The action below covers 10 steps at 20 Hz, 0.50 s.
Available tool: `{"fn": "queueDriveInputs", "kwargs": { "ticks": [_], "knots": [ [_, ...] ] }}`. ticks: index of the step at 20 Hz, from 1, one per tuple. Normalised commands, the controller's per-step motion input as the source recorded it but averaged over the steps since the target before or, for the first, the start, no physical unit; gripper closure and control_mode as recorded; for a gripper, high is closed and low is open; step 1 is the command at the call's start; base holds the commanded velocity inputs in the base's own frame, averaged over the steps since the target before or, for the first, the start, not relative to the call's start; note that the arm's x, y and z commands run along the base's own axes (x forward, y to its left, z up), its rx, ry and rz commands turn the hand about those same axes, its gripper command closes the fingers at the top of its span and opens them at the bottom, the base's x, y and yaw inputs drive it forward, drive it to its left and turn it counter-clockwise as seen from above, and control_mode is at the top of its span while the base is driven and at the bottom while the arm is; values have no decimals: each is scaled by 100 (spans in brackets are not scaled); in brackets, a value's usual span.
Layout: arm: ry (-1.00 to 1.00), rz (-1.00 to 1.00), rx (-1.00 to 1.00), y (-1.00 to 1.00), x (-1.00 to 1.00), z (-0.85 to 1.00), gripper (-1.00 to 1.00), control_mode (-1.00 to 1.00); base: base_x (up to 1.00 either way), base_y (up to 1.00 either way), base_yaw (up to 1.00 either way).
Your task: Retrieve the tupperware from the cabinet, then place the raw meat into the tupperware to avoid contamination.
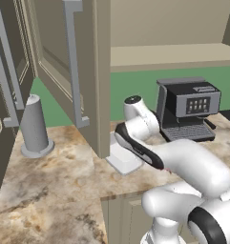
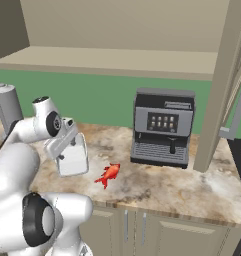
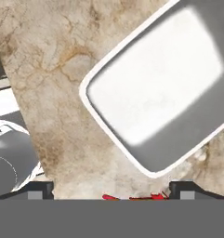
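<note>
From my seat, going left to right in the left base view: a grey cylinder (image 1: 34,127) on a round base stands on the marble bench (image 1: 54,190) at about 9 o'clock. Next comes the open door of the beige cabinet (image 1: 78,66), with its shelf running off toward 2 o'clock. Just past the door's lower edge the tupperware (image 1: 123,157) sits flat on the bench, partly behind the arm. The coffee machine (image 1: 188,108) is further on at 3 o'clock, against the green wall.

In the right base view the hand (image 2: 67,145) hangs over the near corner of the tupperware (image 2: 74,159). The raw meat (image 2: 109,174) lies on the bench just beside the box at its 4 o'clock, outside it, not touching as far as I can tell.

Hand view: fingers (image 3: 36,189) spread wide, released, nothing between them. The tupperware (image 3: 155,90) is tilted toward 1 o'clock, and red bits of the raw meat (image 3: 134,197) peek in at 6 o'clock.
</note>
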Motion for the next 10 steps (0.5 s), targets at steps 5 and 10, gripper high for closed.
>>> {"fn": "queueDriveInputs", "kwargs": {
  "ticks": [5, 10],
  "knots": [
    [-15, -16, -3, -21, -37, 51, -100, -100, 0, 0, 0],
    [-14, -21, -2, -32, -27, 40, -100, -100, 0, 0, 0]
  ]
}}
